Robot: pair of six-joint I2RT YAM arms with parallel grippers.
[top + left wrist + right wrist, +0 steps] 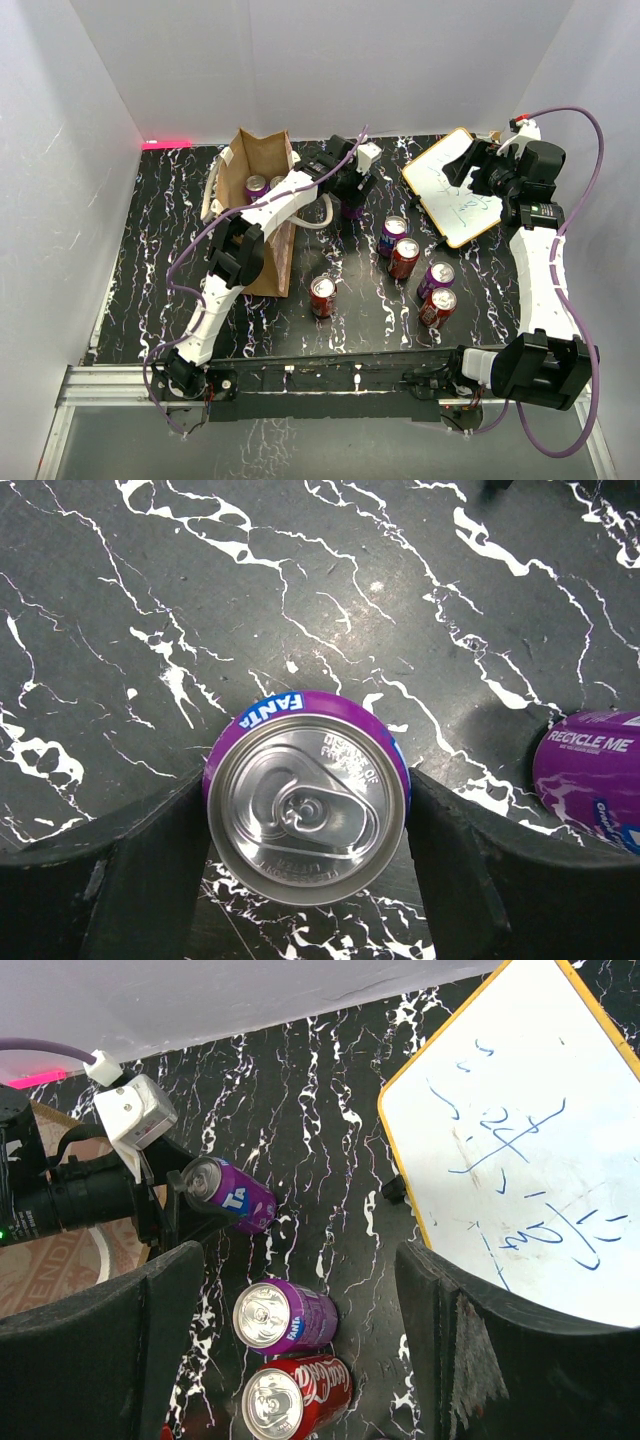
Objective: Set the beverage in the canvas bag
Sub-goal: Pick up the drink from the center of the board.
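A purple Fanta can (305, 810), the beverage, stands upright on the black marble table. My left gripper (308, 825) is down over it, with a finger pressed against each side. From above, this can (352, 211) is just right of the canvas bag (268, 225). The bag is a tall brown tote standing open, with cream handles, and holds two other purple cans (256, 187). The right wrist view also shows the gripped can (228, 1195). My right gripper (300, 1300) hangs open and empty at the back right, above the table.
A yellow-framed whiteboard (455, 190) lies at the back right under the right arm. Loose cans stand mid-table: purple (393, 232), red (404, 256), purple (436, 278), red (438, 305), and a red one (322, 295) near the bag. White walls surround the table.
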